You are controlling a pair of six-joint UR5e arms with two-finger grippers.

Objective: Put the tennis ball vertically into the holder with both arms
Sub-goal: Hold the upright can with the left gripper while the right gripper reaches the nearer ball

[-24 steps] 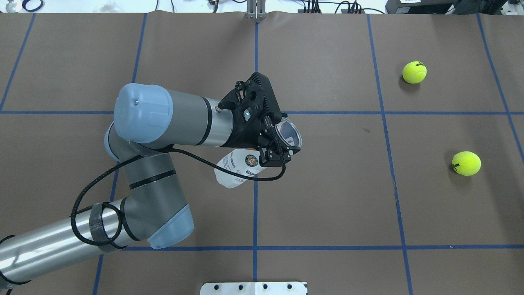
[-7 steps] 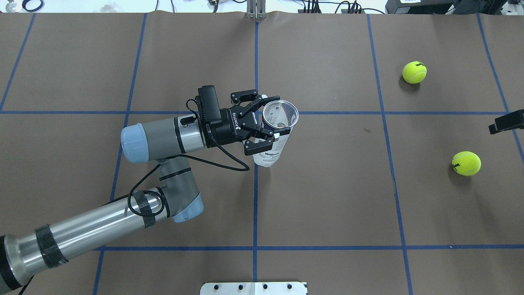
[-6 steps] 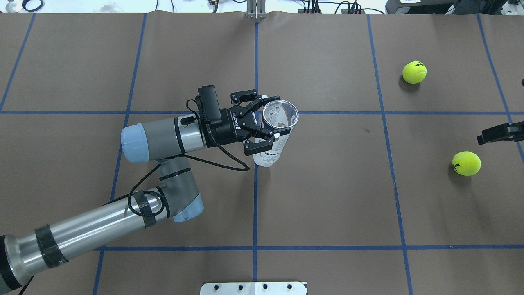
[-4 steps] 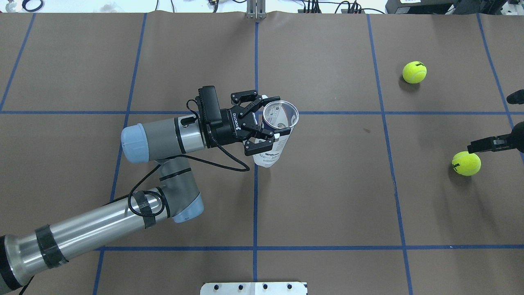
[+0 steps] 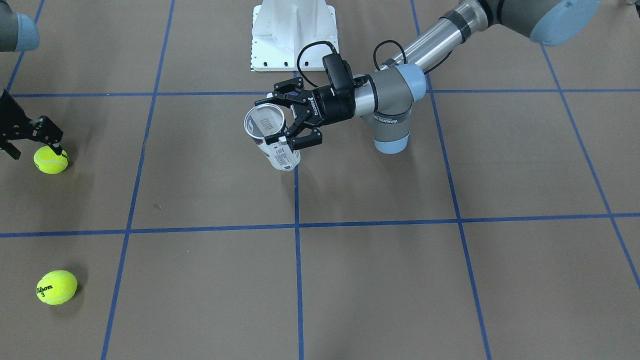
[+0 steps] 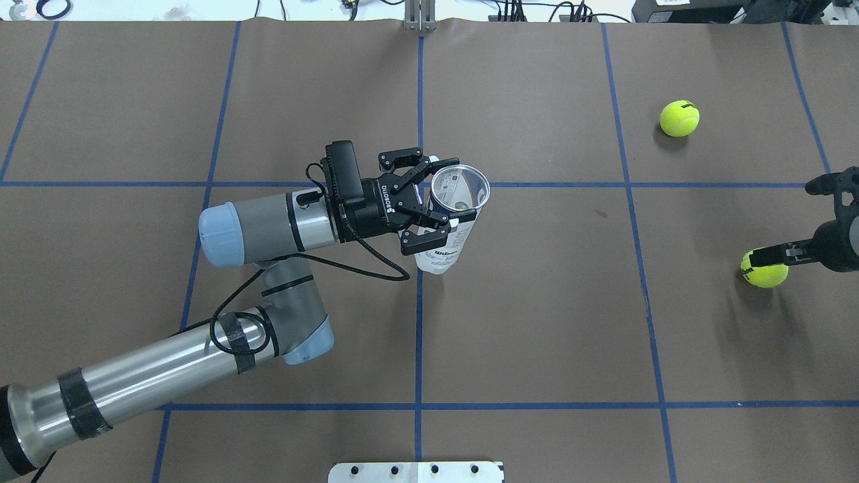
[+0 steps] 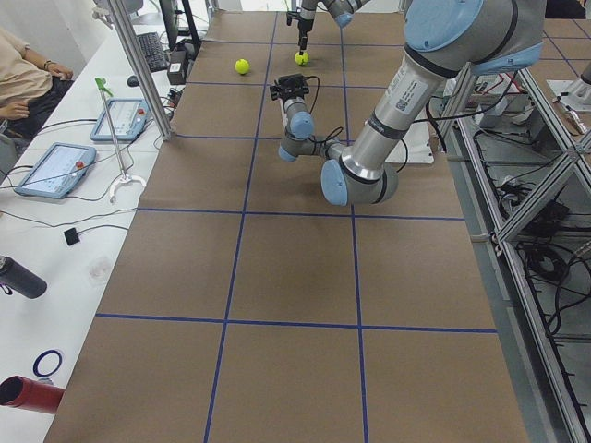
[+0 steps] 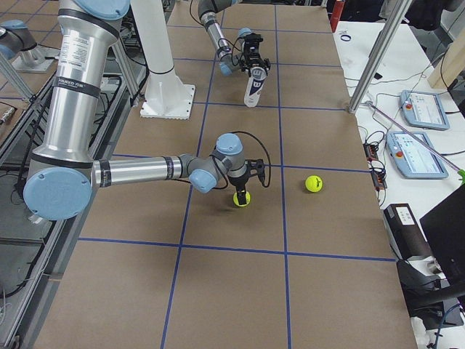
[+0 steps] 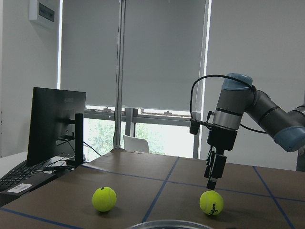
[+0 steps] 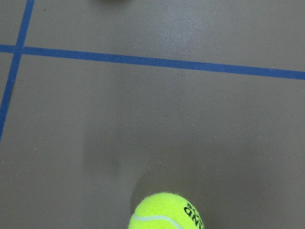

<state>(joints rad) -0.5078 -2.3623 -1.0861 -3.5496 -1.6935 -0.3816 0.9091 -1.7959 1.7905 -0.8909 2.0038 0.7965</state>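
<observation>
Right hand [image 5: 34, 149] has come over tennis ball [image 5: 50, 160].

Seen from overhead, the holder [image 6: 446, 225] sits at the counter [image 6: 537, 322] centre in the left end effector [image 6: 433, 200] — a tennis ball [image 6: 764, 270] at its 3 o'clock, a second ball [image 6: 679, 118] at 2 o'clock.

Brown table [image 6: 537, 322] with blue tape grid [image 6: 419, 322], grey roller blinds [image 9: 162, 52], dark monitor [image 9: 55, 126], white side bench [image 7: 37, 305]

Your clear, white-labelled can [image 6: 443, 249] is roughly upright, open mouth up, near the middle of the table [image 6: 537, 322]. The yellow near ball [image 6: 764, 275] and far ball [image 6: 679, 118] lie well apart on the robot's right.
</observation>
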